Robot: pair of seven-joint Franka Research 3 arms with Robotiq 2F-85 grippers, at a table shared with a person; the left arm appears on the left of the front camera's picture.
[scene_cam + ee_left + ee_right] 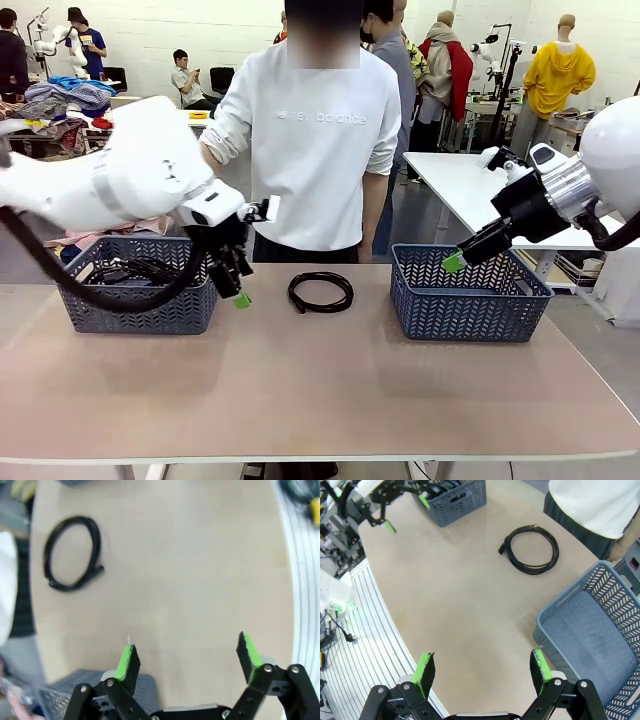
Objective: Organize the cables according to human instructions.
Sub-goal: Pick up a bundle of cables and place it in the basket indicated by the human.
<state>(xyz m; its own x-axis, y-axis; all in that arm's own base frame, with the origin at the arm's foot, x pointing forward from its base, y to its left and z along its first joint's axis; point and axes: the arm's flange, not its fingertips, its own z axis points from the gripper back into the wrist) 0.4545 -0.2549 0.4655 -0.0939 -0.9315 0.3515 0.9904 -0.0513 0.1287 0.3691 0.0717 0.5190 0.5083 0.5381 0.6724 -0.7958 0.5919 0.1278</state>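
Note:
One black coiled cable [320, 292] lies flat on the table between two baskets, close to the far edge; it is also in the left wrist view [73, 553] and the right wrist view [531, 549]. More black cables [135, 270] lie tangled inside the left basket [140, 310]. My left gripper [240, 283] hangs open just right of that basket, above the table, nothing between its fingers [128, 661]. My right gripper [455, 262] is open in the air over the right basket [465, 310], with green pads [426, 670] spread wide.
A person in a white sweater [315, 140] stands at the far side behind the coil. The right basket's blue floor [592, 645] is bare. A white table [460, 185] stands behind at right.

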